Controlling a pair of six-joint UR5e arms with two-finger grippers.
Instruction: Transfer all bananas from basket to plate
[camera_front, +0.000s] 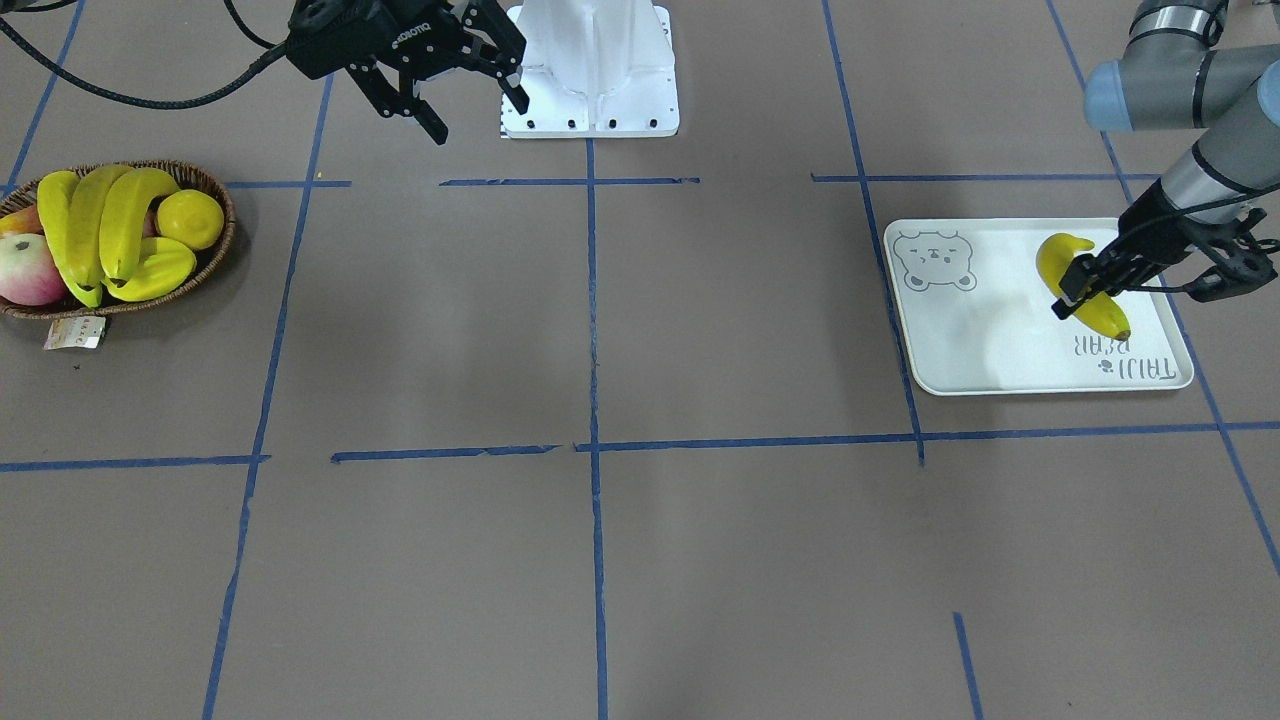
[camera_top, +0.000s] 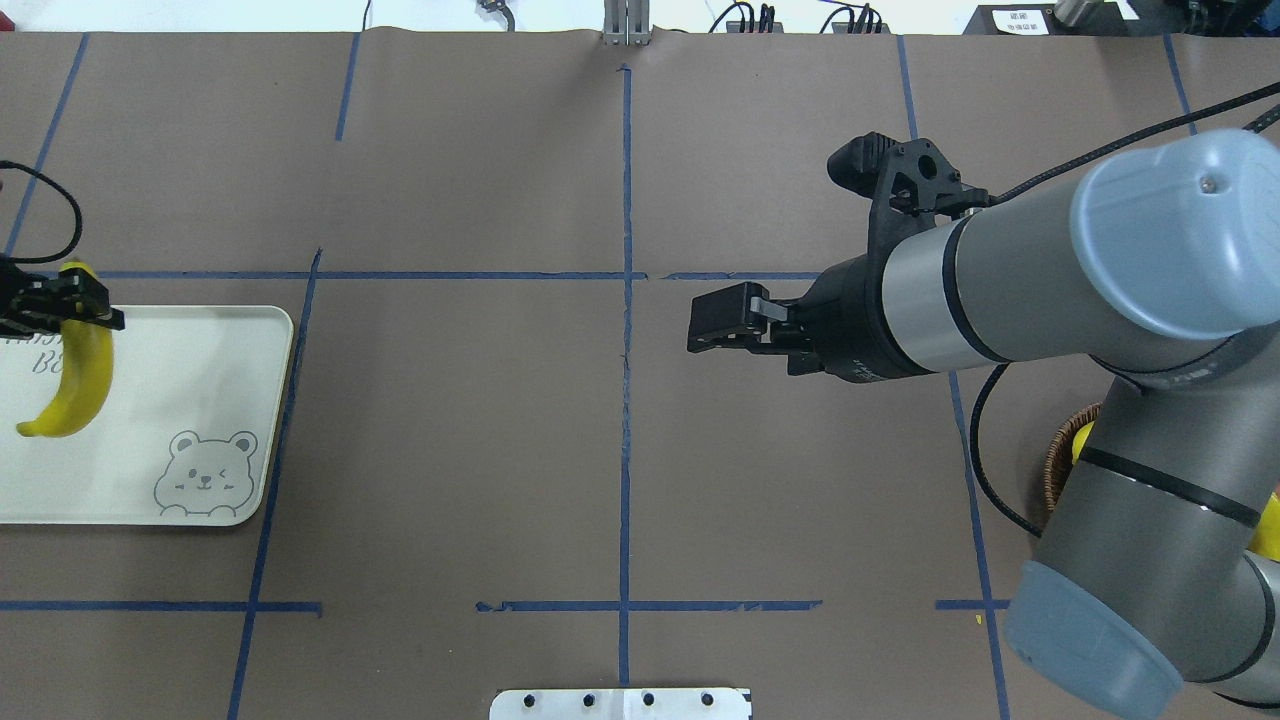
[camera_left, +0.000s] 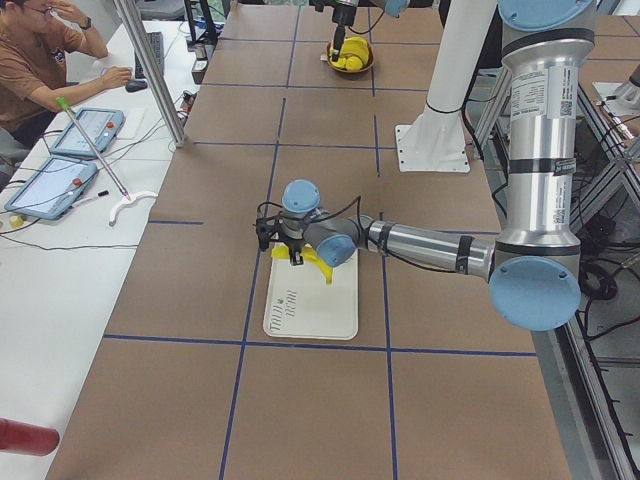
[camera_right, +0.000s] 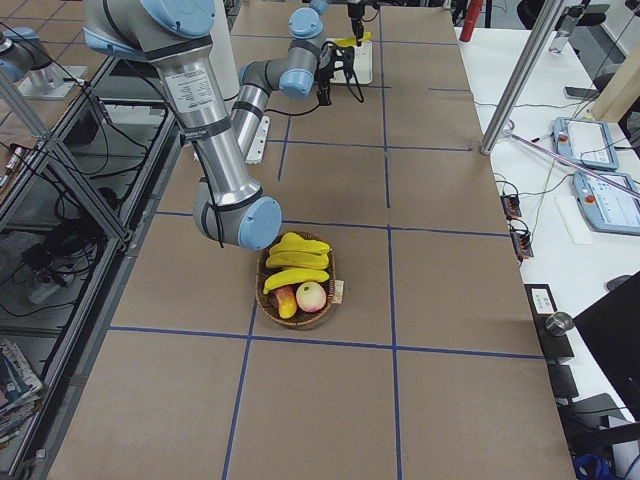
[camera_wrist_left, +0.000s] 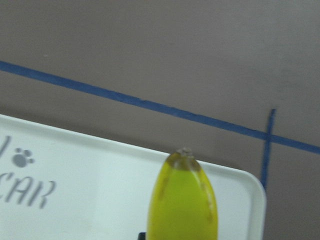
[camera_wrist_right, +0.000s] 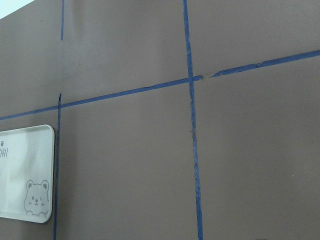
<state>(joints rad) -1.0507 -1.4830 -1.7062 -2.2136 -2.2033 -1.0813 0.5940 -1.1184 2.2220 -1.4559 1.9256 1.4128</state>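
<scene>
Overhead exterior shows left fingers clenched on one banana over the plate at its 9 o'clock end; lower until it rests flat, then release. Right fingers hang spread, empty.

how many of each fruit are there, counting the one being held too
banana: 4
lemon: 1
starfruit: 1
apple: 1
reddish fruit, partly hidden: 1
total: 8
</scene>
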